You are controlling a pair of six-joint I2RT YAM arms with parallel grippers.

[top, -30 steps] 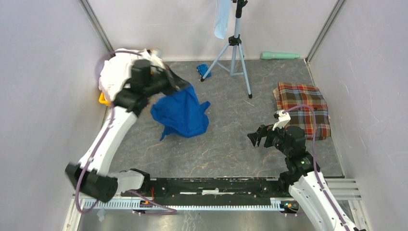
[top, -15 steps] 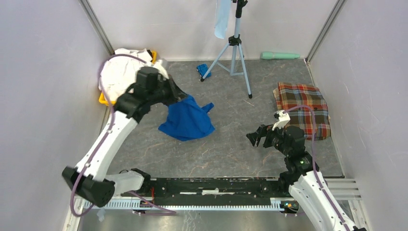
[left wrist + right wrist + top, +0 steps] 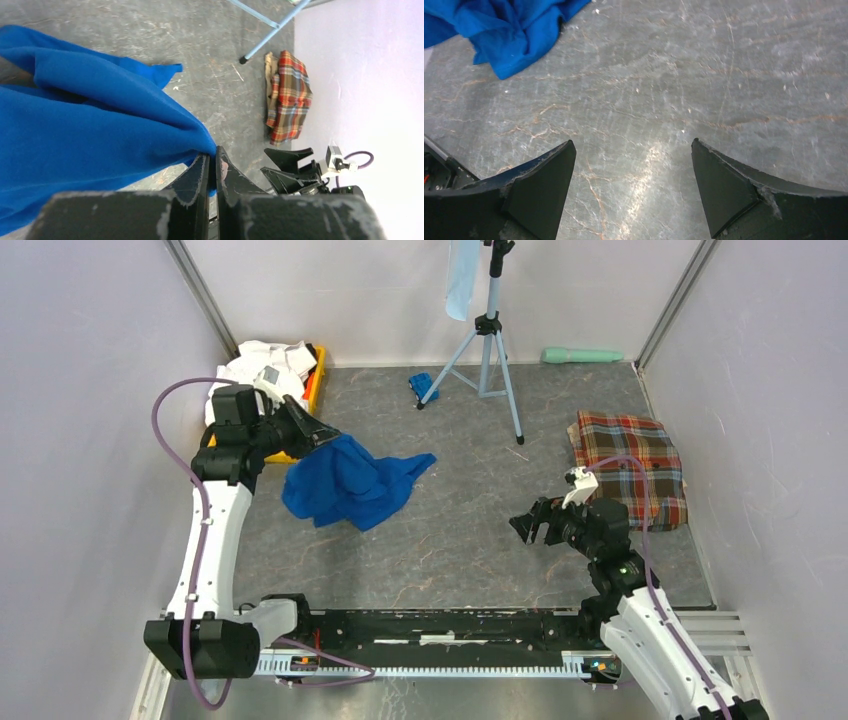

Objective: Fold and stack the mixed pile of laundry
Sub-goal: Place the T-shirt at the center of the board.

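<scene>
The royal-blue T-shirt [image 3: 345,485] lies crumpled on the grey floor at left centre, one edge lifted. My left gripper [image 3: 325,432] is shut on that lifted edge; in the left wrist view the blue T-shirt [image 3: 75,125] bunches into the closed left gripper [image 3: 214,150]. Behind it, the rest of the mixed laundry pile [image 3: 255,365] of white shirts with an orange piece sits in the far left corner. A folded red-green plaid cloth [image 3: 630,465] lies at the right. My right gripper [image 3: 530,525] hovers open over bare floor, right gripper [image 3: 633,145] empty, blue T-shirt [image 3: 509,25] at its far left.
A tripod [image 3: 490,330] stands at the back centre with a narrow pale-blue cloth [image 3: 462,280] hanging from it. A small bright-blue object [image 3: 421,385] lies by a tripod leg. A mint-green cylinder [image 3: 582,355] rests against the back wall. Walls close in on both sides.
My left arm has swung to the left, dragging the blue T-shirt leftward with it. The right gripper has barely shifted.
</scene>
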